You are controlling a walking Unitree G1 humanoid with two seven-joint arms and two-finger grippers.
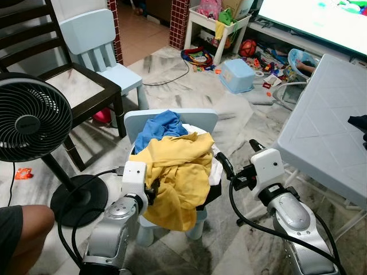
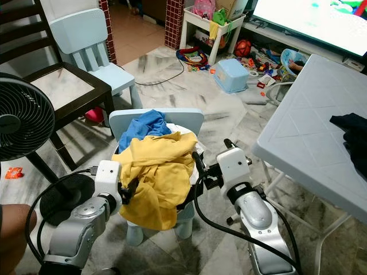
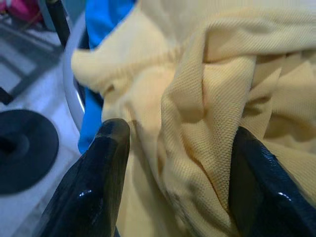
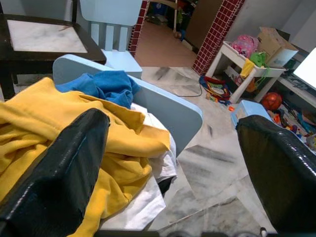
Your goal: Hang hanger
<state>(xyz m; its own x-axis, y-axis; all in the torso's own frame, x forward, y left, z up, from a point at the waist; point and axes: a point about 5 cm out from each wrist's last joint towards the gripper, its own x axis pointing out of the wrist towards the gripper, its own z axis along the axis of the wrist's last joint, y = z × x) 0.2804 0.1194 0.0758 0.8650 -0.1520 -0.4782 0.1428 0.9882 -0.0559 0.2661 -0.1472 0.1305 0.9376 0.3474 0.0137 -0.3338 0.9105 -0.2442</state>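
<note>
Left eye view had the white tabletop (image 1: 321,132) on the robot's right and a black fan (image 1: 28,120) on its left, with the little blue chair (image 1: 172,118) straight ahead carrying a heap of laundry. On top was a yellow shirt (image 1: 175,172), with a blue garment (image 1: 163,127) against the backrest and a white cloth (image 4: 143,197) under both.

Honestly I couldn't tell where the hanger was. My guess is it was buried in that heap, if it was there at all.

Left end effector (image 3: 177,143) was spread wide, with a fold of the yellow shirt between its fingers (image 3: 106,148) but not pinched. Right end effector (image 4: 173,143) was also released, hovering just beside the heap on the chair's other side.

Handling-wise, I'd expect a hanger to be light and stiff, but likely to snag in floppy fabric. I'd peel the soft stuff off first, then take the hanger by the neck under the hook.
</note>
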